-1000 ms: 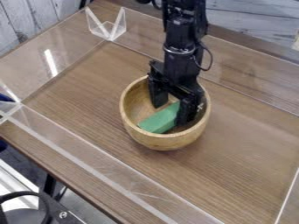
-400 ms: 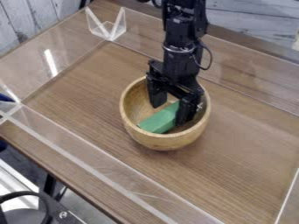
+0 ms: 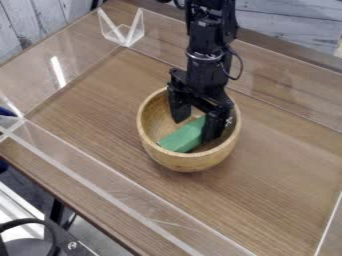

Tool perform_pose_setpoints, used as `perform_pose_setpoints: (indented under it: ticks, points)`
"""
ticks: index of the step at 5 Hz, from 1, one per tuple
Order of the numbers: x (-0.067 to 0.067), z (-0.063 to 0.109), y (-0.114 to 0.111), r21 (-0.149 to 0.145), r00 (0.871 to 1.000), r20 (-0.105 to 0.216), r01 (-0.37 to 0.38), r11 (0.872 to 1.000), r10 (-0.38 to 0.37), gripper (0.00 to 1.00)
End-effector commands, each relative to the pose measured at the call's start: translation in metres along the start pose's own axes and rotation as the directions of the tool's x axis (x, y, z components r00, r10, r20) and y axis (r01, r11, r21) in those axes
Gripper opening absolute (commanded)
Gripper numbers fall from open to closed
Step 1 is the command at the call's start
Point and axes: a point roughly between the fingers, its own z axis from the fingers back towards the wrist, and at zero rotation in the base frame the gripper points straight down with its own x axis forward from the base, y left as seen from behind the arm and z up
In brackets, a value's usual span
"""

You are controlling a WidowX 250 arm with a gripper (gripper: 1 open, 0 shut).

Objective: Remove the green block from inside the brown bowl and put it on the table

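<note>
The brown bowl (image 3: 189,152) sits near the middle of the table (image 3: 94,110). Inside it lies the green block (image 3: 182,136), tilted against the bowl's inner wall. My gripper (image 3: 198,113) points straight down into the bowl. Its black fingers (image 3: 175,106) stand open, one on each side of the block's upper end. Whether the fingers touch the block I cannot tell. The block's far end is hidden behind the gripper.
Low clear acrylic walls (image 3: 40,140) edge the table on the left and front. A clear acrylic bracket (image 3: 123,28) stands at the back left corner. Bare tabletop lies to the left of the bowl and in front of it.
</note>
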Motion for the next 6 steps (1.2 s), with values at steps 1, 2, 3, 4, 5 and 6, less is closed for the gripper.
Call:
perform_pose_setpoints:
  ticks: [1,2,3,4,5,6]
  points:
    - [0.008,0.008,0.006,0.017,0.999,0.044,-0.009,1.0,0.008,1.0]
    - [0.008,0.008,0.007,0.018,0.999,0.044,-0.012,1.0,0.011,1.0]
    - [0.012,0.0,0.007,0.015,0.999,0.032,-0.01,1.0,0.01,1.0]
    - [0.016,-0.01,0.007,0.013,1.0,0.015,-0.011,1.0,0.01,1.0]
    - [0.018,-0.017,0.009,0.01,1.0,-0.002,-0.014,1.0,0.014,1.0]
    - [0.02,-0.022,0.009,0.006,1.0,-0.022,-0.014,1.0,0.014,1.0]
